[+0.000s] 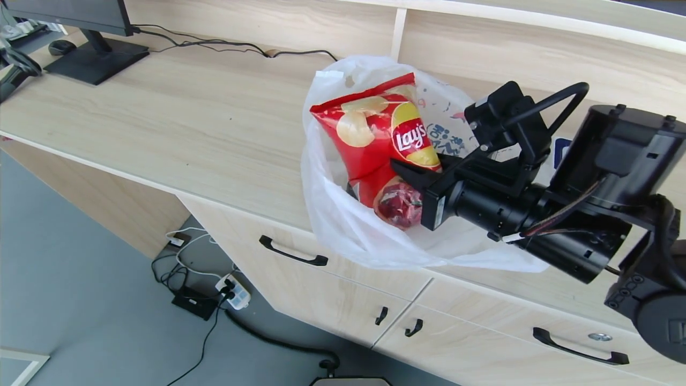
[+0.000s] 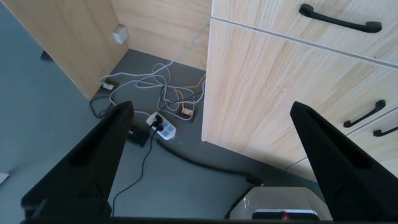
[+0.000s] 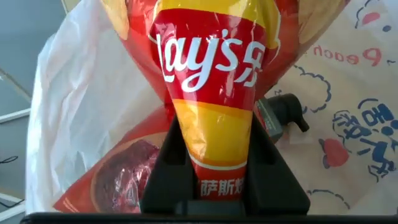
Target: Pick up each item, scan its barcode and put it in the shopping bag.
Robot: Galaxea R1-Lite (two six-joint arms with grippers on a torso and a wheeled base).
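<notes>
With the right gripper (image 1: 414, 179) clamped on the red-and-yellow foil crisp packet (image 1: 375, 140), lower it deep into the white plastic shopping bag (image 1: 333, 217) before letting go; left gripper (image 2: 211, 162) hangs spread.

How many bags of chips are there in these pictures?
1. The red chip bag is pinched in the right claw, in the mouth of the white shopping bag. Others could lie hidden deeper inside.

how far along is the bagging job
Done: the chip bag sits partway inside the shopping bag, its top above the rim. In hand: the right gripper is shut on it. Left: letting go. The left gripper is open and empty, over the floor. Whether the bag was scanned cannot be told.
</notes>
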